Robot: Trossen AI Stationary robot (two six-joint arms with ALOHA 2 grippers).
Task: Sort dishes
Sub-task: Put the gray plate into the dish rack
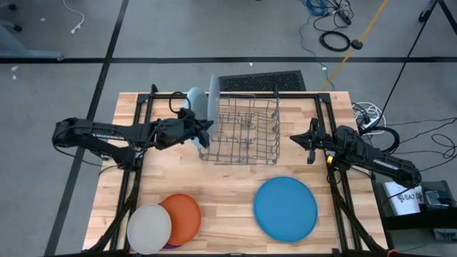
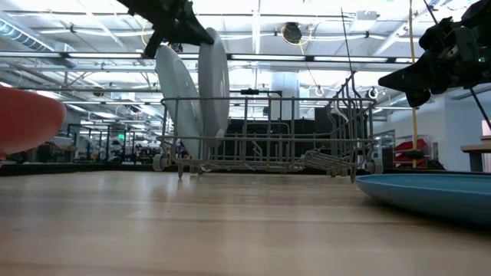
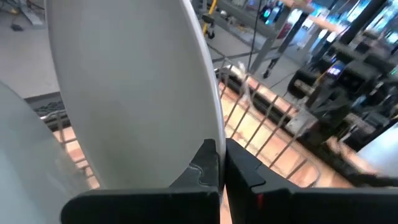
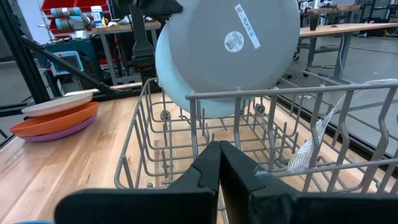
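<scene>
Left claw [image 1: 205, 128] sits with its fingers pressed together on the top rim of the pale grey plate, at the rack's left end. That plate stands on edge in the grey wire dish rack [image 1: 246, 135], with the light blue plate [image 1: 193, 100] upright just beside it on the outer side; the wires appear to hold both vertical. Right claw [image 1: 294, 138], pinched together on nothing, waits just off the rack's right end. On the table [image 1: 228, 193] the darker blue plate [image 1: 285, 208] lies flat toward the front right, well apart from the rack. At the front left corner, an off-white plate [image 1: 148, 228] overlaps an orange plate [image 1: 183, 216] near the table's edge. Most rack slots look free, and the wood between rack and loose plates gives room to reach.
</scene>
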